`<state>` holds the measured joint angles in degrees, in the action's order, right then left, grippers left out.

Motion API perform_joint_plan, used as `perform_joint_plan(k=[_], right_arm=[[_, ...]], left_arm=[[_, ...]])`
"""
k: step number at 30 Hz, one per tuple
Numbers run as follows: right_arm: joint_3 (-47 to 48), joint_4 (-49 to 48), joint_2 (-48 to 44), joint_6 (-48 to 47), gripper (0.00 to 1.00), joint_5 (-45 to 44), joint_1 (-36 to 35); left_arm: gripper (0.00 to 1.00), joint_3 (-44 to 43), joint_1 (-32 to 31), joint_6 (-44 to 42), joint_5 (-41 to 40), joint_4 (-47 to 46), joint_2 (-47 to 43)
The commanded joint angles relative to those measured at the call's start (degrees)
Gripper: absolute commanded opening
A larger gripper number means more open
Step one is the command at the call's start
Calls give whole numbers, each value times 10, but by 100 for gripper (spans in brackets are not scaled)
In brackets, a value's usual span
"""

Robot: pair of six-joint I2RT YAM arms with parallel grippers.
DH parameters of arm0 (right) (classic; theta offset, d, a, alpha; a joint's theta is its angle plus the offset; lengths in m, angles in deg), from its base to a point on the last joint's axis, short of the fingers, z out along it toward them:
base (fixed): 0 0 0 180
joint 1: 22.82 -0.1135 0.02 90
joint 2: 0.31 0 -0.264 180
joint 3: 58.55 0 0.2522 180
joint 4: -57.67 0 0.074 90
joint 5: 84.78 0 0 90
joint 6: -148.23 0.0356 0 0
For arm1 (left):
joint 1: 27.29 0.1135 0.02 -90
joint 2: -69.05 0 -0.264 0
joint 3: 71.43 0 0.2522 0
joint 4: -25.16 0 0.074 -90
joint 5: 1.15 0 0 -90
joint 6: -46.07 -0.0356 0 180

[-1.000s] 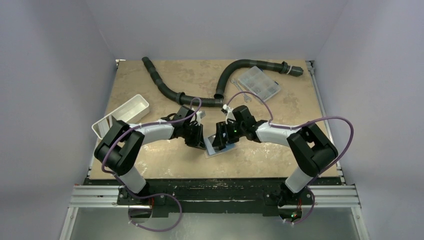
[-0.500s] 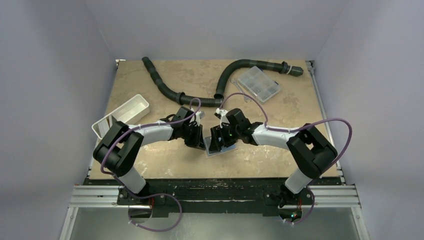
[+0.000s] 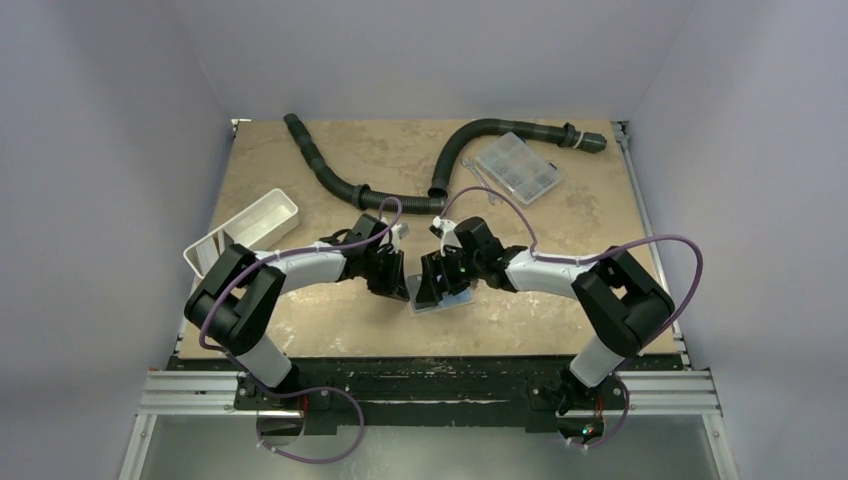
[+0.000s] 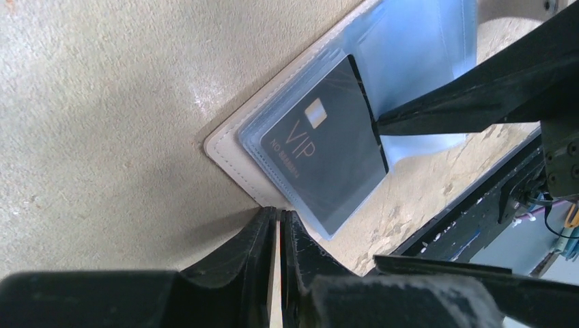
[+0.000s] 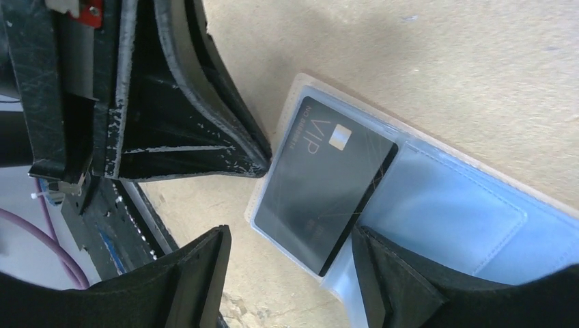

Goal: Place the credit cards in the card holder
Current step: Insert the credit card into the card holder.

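Observation:
The card holder (image 3: 445, 303) lies open on the table, with a tan rim (image 4: 229, 152) and a pale blue inside (image 5: 454, 213). A dark credit card marked VIP (image 4: 319, 158) sits mostly inside its clear pocket, also shown in the right wrist view (image 5: 326, 183). My left gripper (image 4: 278, 220) is shut, and its tips rest at the holder's rim (image 3: 397, 288). My right gripper (image 5: 290, 236) is open over the card (image 3: 432, 288). One of its fingers (image 4: 464, 102) touches the card's exposed edge. No other card shows.
A white oblong tray (image 3: 245, 230) stands at the left. Two black corrugated hoses (image 3: 330, 178) (image 3: 480, 138) lie across the back. A clear compartment box (image 3: 517, 168) sits at the back right. The table's front edge is just below the holder.
My right gripper has moved a little left, toward the left gripper, over the holder. The left arm has hardly moved.

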<state>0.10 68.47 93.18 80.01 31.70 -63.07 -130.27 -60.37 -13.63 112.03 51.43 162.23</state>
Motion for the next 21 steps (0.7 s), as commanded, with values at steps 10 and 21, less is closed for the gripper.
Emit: perform_joint_plan(k=[10,21], right_arm=[[32,179,-105,-5,77,-126,11],[17,225,-143,31,65,-256,76]], left_arm=[[43,-38,20,-51,-52,102,-104],[49,16,28,12,31,-20,-54]])
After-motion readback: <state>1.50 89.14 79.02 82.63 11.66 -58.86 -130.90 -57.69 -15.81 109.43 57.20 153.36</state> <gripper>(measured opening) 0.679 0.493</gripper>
